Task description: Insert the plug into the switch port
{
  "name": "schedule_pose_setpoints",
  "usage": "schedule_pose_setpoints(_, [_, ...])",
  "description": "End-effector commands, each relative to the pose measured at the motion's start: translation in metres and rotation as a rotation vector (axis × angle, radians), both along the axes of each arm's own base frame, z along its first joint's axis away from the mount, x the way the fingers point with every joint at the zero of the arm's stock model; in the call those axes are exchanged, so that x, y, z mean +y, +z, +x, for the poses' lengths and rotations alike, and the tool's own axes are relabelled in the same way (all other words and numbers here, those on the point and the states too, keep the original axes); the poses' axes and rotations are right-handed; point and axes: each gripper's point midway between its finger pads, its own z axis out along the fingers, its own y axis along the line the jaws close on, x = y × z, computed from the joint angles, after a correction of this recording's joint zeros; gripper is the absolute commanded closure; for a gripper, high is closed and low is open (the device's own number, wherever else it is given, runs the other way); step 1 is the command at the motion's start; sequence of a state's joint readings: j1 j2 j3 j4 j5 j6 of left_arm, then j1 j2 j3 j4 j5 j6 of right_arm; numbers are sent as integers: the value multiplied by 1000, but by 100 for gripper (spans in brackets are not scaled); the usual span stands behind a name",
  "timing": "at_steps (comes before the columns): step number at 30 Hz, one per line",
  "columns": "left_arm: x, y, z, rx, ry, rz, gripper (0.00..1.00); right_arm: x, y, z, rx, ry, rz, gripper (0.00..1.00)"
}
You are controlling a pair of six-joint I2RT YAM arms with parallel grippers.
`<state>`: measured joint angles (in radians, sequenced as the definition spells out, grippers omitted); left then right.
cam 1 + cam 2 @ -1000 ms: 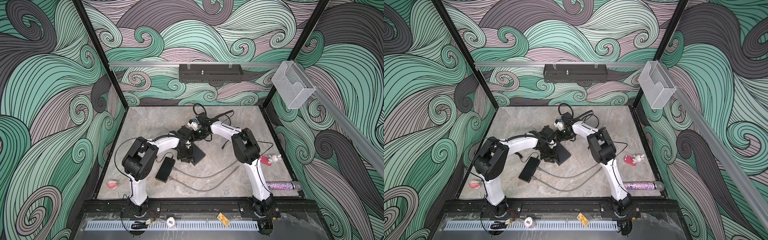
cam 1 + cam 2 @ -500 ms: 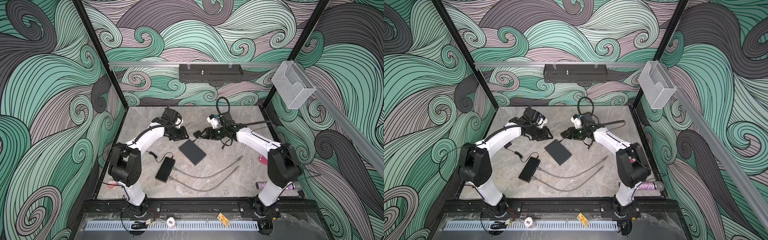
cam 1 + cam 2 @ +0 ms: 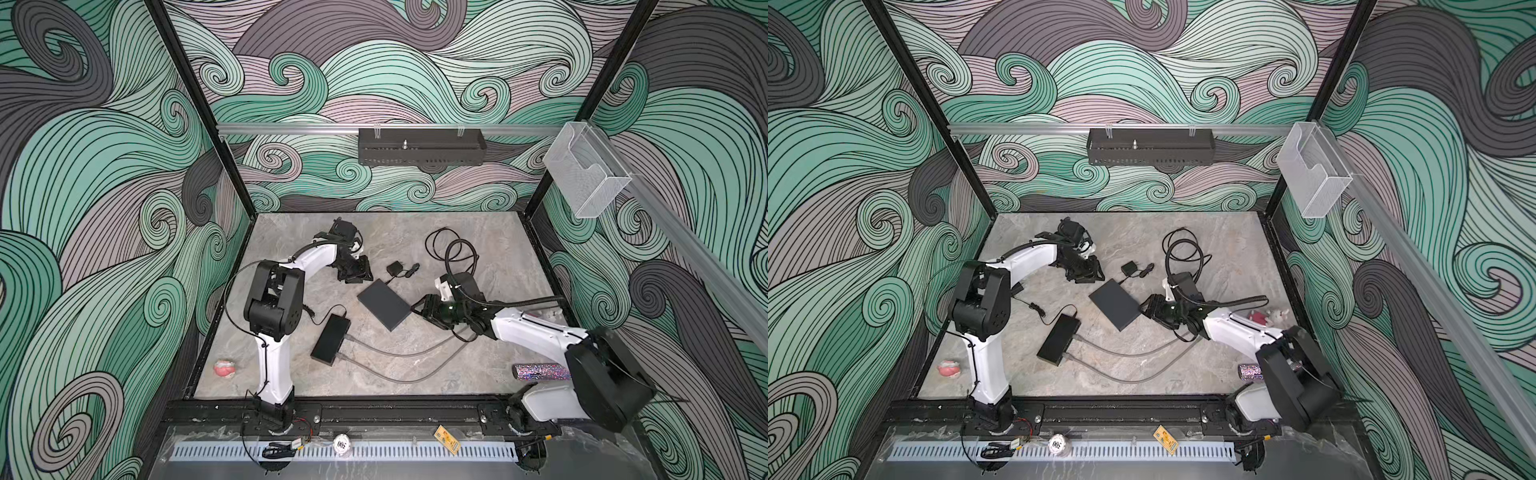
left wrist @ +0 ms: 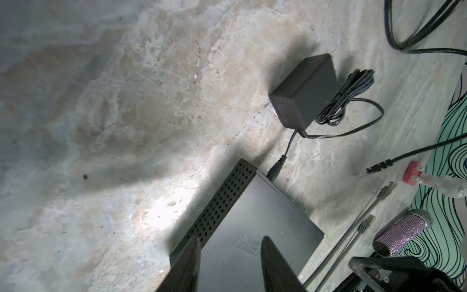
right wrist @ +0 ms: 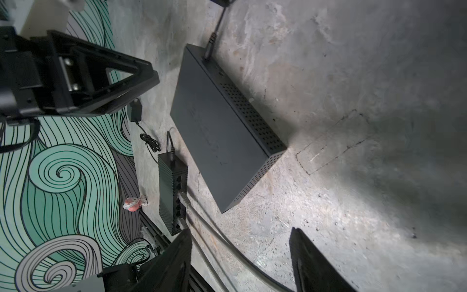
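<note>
The switch (image 3: pixel 384 304) is a flat dark grey box lying at an angle in the middle of the table. A black power adapter (image 3: pixel 394 268) lies just behind it. The adapter's barrel plug (image 4: pixel 276 170) sits in the switch's back edge (image 5: pixel 209 50). My left gripper (image 3: pixel 354 274) hovers behind the switch's left back corner, open and empty; in the left wrist view its fingers (image 4: pixel 230 239) frame the switch top. My right gripper (image 3: pixel 419 308) is beside the switch's right corner, open (image 5: pixel 240 230) over bare table, holding nothing.
A smaller black switch (image 3: pixel 330 345) lies front left with two grey cables (image 3: pixel 395 353) plugged in, running right under my right arm. A coiled black cable (image 3: pixel 453 249) lies at the back right. A glitter tube (image 3: pixel 540 371) and a pink object (image 3: pixel 224 368) sit near the front corners.
Both grippers have moved, the left from the switch's left front side to the back left, the right from its back edge round to the right corner. Both jaws have widened. The adapter now lies uncovered.
</note>
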<state>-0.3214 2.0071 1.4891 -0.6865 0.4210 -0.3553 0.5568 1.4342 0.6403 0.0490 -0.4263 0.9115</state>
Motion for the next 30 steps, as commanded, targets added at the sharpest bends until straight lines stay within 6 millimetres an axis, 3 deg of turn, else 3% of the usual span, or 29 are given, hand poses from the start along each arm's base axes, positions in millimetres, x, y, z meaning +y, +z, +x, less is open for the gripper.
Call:
schedule_pose_setpoints(1, [1, -10, -11, 30, -2, -11, 57, 18, -3, 9, 29, -23, 98, 40])
schedule_pose_setpoints(5, [0, -25, -25, 77, 11, -32, 57, 31, -16, 12, 47, -2, 114, 47])
schedule_pose_setpoints(16, [-14, -43, -81, 170, -6, -92, 58, 42, -40, 28, 80, 13, 32, 48])
schedule_pose_setpoints(24, [-21, -48, -129, 205, -18, -128, 58, 60, -45, 57, 67, 129, -33, 46])
schedule_pose_setpoints(30, [-38, -52, -148, 211, -43, -140, 58, 76, -40, 75, 53, 180, -37, 46])
